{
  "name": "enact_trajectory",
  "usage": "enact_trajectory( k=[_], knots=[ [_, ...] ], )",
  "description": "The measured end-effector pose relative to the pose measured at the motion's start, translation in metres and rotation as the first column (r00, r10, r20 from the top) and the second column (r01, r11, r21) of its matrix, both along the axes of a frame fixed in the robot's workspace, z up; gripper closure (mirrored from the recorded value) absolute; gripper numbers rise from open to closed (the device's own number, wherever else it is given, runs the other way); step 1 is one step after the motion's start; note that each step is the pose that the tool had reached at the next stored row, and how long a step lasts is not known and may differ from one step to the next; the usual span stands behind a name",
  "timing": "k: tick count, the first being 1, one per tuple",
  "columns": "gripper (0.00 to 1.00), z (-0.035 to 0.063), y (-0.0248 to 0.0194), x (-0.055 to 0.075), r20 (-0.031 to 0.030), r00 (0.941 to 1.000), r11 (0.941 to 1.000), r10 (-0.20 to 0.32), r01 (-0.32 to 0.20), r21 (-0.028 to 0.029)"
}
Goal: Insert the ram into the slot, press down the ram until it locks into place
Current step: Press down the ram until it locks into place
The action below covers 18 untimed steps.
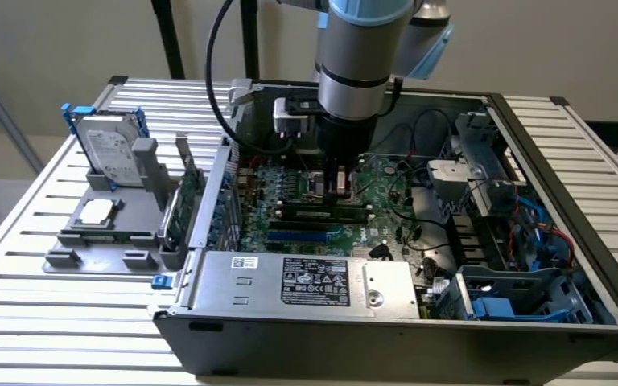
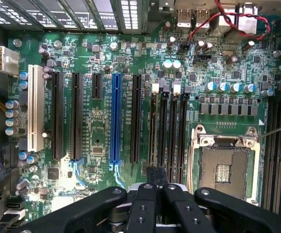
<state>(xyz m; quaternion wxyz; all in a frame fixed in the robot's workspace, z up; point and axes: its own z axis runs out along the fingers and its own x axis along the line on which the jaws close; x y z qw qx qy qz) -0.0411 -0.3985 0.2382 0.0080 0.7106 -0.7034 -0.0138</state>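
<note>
Slatted metal bench (image 1: 30,241) under an open computer case (image 1: 395,322). Claw (image 1: 340,186) closed, pressing on the ram (image 1: 320,214), already upright in the slot (image 1: 320,220) beside the processor socket (image 2: 224,167). Can't tell if latched yet.

Deep green motherboard (image 2: 101,131) speckled with silver capacitors, one bright blue socket (image 2: 115,119) among black ones, a white socket (image 2: 32,108) at the edge; dark-green ram (image 1: 320,213), black gripper (image 2: 155,177), red-and-black twisted wires (image 2: 237,22), blue drive bracket (image 1: 78,121)
</note>
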Motion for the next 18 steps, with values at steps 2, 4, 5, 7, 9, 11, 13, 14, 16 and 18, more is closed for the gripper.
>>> enact_trajectory(
  k=[2,4,5,7,9,11,13,14,16,18],
  knots=[
    [0.89,-0.0021,0.0002,0.000,0.0000,1.0000,1.0000,0.000,0.000,-0.0002],
    [0.89,-0.0043,0.0004,0.000,0.0001,1.0000,1.0000,0.000,0.000,-0.0006],
    [0.89,-0.0055,0.0005,0.000,0.0000,1.0000,1.0000,0.000,0.000,-0.0008],
    [0.89,-0.0080,0.0005,0.000,-0.0003,1.0000,1.0000,0.000,0.000,-0.0022],
    [0.89,-0.0107,0.0006,0.000,-0.0003,1.0000,1.0000,0.000,0.000,-0.0029],
    [0.89,-0.0128,0.0007,0.000,-0.0003,1.0000,1.0000,0.000,0.000,-0.0039],
    [0.89,-0.0106,0.0013,0.000,0.0003,1.0000,1.0000,0.000,0.000,-0.0027],
    [0.89,-0.0067,0.0013,0.000,0.0007,1.0000,1.0000,0.000,0.000,-0.0020],
    [0.89,0.0030,0.0012,0.000,-0.0003,1.0000,1.0000,0.000,0.000,-0.0031],
    [0.89,0.0120,0.0010,0.000,-0.0010,1.0000,1.0000,0.000,0.000,-0.0032]
  ],
)
